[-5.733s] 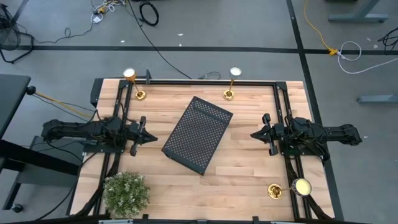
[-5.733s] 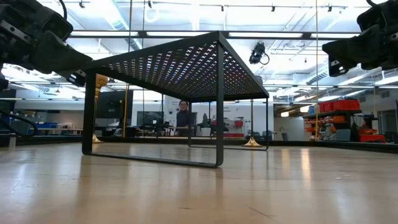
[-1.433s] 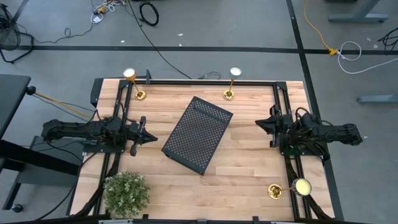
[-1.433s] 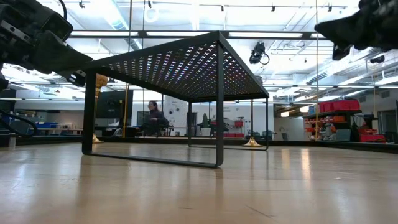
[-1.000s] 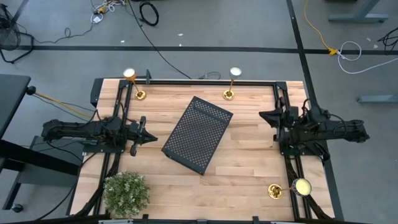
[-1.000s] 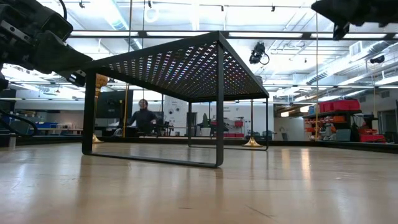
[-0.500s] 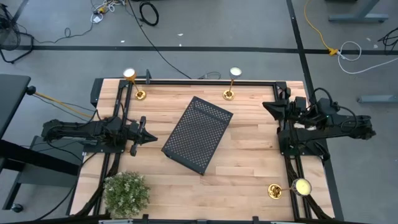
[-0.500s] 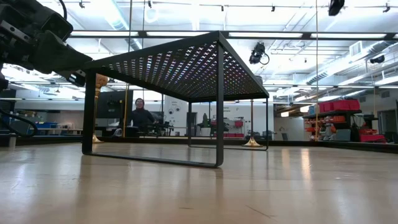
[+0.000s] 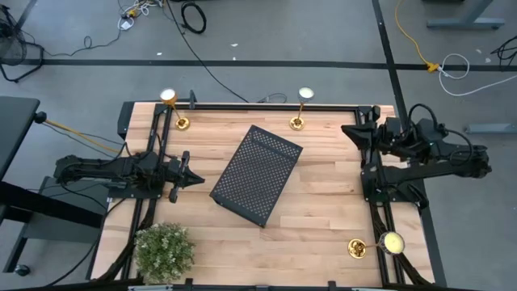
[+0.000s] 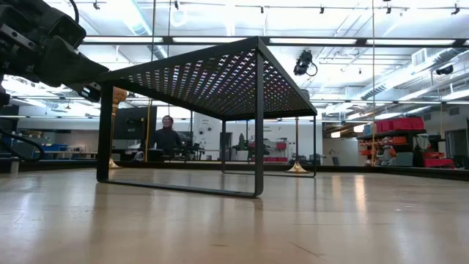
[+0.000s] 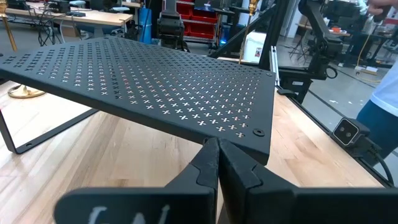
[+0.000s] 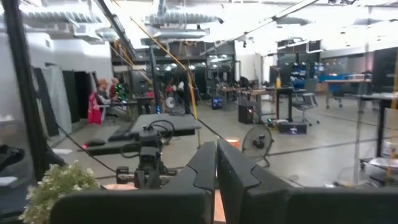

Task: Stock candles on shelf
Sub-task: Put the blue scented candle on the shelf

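Two matte black jointed arms, left arm (image 9: pixel 105 171) and right arm (image 9: pixel 428 153), each carry looping black cables and tapered black fingers.

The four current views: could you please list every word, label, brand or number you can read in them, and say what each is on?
None can be read.
Left gripper: pale marks on its housing, too blurred to read.
Shelf: only a punched pattern of holes, no lettering.
Candles: no markings visible.
Red bins in the room behind: any labels too small to read.
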Controlling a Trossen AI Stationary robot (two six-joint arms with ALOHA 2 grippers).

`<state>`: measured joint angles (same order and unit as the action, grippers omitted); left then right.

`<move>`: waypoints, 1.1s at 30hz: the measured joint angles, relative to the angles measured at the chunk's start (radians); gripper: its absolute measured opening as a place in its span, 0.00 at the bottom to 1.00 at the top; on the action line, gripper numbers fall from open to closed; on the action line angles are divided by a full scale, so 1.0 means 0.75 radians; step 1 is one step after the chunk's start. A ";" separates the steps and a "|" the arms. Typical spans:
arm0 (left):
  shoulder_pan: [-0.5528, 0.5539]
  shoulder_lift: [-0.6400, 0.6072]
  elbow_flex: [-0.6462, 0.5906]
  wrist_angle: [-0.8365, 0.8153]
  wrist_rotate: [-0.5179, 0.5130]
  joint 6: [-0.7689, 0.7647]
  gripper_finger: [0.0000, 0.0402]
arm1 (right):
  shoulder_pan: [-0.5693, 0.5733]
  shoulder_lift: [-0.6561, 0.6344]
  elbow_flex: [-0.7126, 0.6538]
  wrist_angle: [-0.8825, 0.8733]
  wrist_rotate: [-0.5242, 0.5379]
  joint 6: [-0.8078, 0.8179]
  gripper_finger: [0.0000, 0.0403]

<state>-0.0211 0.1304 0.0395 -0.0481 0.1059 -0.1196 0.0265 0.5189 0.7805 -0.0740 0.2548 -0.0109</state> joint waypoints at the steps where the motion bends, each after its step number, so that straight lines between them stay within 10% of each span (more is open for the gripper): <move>1: 0.000 0.000 0.001 0.000 0.000 0.000 0.03 | 0.000 0.011 0.024 -0.018 0.000 0.000 0.04; 33: 0.000 0.000 0.001 0.000 0.000 0.000 0.03 | 0.000 0.070 0.142 -0.274 0.203 -0.103 0.04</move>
<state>-0.0209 0.1304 0.0399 -0.0481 0.1059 -0.1196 0.0265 0.5713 0.8871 -0.2798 0.4068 -0.0879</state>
